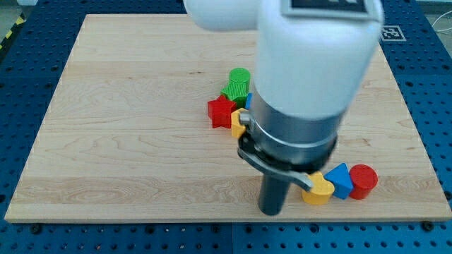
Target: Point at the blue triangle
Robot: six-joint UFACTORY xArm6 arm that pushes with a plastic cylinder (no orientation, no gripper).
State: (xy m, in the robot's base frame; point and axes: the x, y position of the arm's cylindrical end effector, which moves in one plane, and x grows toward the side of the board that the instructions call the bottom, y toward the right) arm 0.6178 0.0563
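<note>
The blue triangle (340,179) lies near the view's bottom right, between a yellow heart-shaped block (319,190) on its left and a red cylinder (364,181) on its right, all three touching in a row. My tip (272,211) rests on the board at the view's bottom centre, a short way left of the yellow block and apart from it. The large white arm body hides the board behind it.
A cluster sits left of the arm: a green cylinder (239,77), a green block (234,94), a red star (221,111) and a yellow block (237,122) partly hidden by the arm. A sliver of blue (248,101) shows at the arm's edge. The wooden board (127,141) lies on a blue perforated table.
</note>
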